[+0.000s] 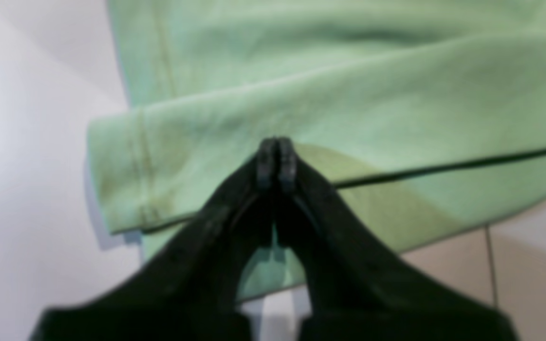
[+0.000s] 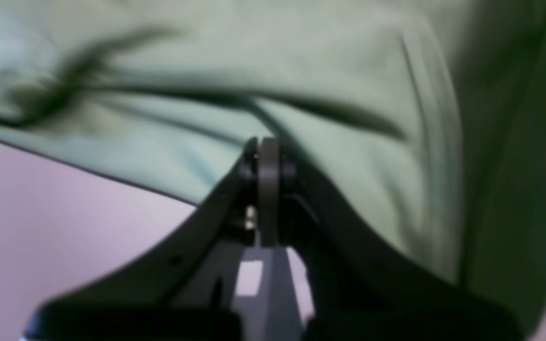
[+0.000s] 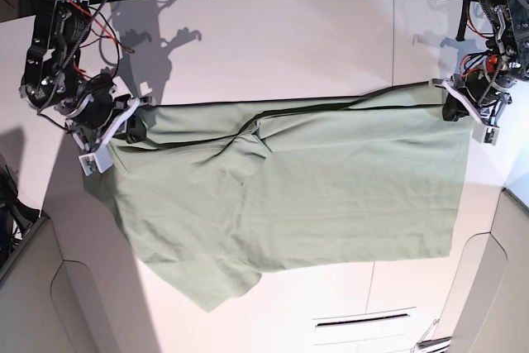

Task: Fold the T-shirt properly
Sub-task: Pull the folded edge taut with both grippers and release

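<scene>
Gripping T-shirt (image 3: 331,196) | left claw (image 1: 277,158) clamped on edge | right claw (image 2: 267,163) clamped on cloth | no readable writing

both wrist views blurred, T-shirt (image 1: 349,94) cut off by their edges, collar and placket not discernible

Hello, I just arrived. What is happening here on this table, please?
A two-armed robot is folding a pale green T-shirt spread on a white table. The left gripper and the right gripper each have their jaws shut on the shirt's far edge, one at each end. One sleeve lies flat near the front; the fold is not yet made.
</scene>
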